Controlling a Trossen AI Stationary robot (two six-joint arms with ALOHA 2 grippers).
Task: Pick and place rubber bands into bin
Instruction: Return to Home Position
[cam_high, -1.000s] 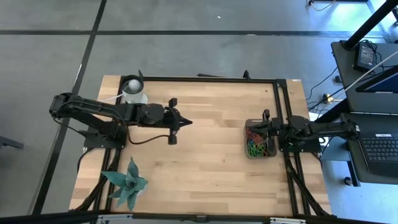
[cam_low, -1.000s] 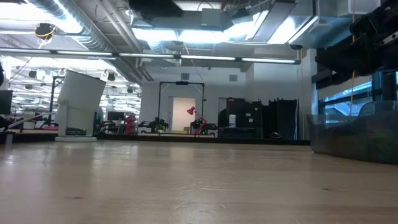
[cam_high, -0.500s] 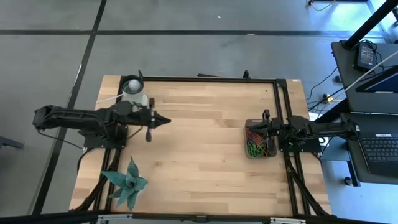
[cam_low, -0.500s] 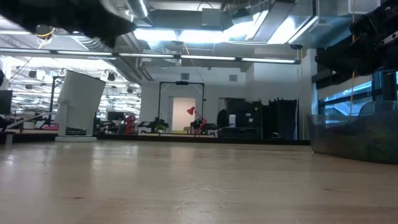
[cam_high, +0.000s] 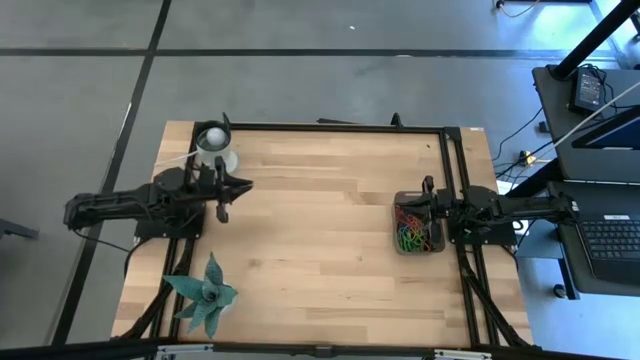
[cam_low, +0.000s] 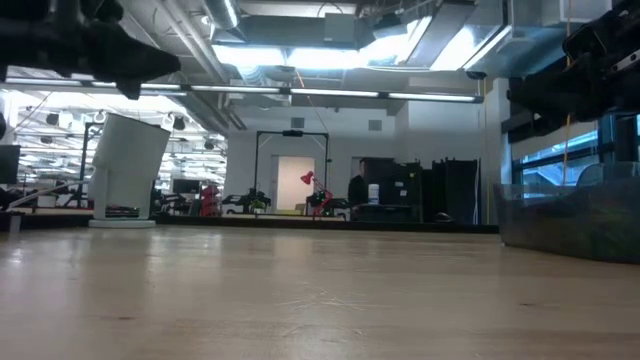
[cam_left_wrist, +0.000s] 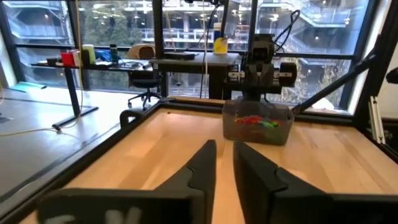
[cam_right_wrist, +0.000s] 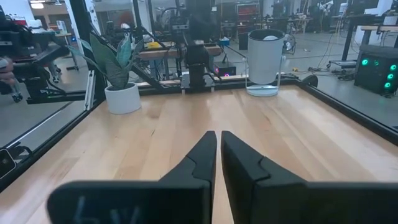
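Far left, the left arm (cam_high: 130, 205) is held high across the tabletop's (cam_high: 320, 265) left edge. The left gripper (cam_high: 247, 184) points in twd the middle, up off the wood, just beside the white lamp (cam_high: 214, 146) at the back-left corner. From its wrist cam the two fingers (cam_left_wrist: 202, 171) sit nearly together w/ a thin gap and nothing betw them, so pretty much clenched & empty. In the low view that arm (cam_low: 95, 45) hangs high at the top left, above the lamp (cam_low: 128, 170). A green spiky plant (cam_high: 203, 293) stands at the front-left corner, well apart from the gripper.

Middle of the tabletop is bare wood.

Over on the right is the bin (cam_high: 397, 222), dark grey, close to the right edge. The rubber bands (cam_high: 410, 232) are piled inside it in a tangle of red, green, yellow & orange. The left wrist cam sees it across the wood: bin (cam_left_wrist: 256, 132) w/ the bands (cam_left_wrist: 254, 121) showing through its wall. In the low view the bin (cam_low: 565, 222) sits at the far right.

The right arm (cam_high: 520, 208) stretches in from the right edge, w/ the right gripper (cam_high: 425, 208) over the bin's right side. Its fingers (cam_right_wrist: 199, 158) are pressed almost flat together, clenched, w/ nothing held. Can't tell if it touches the bin rim.
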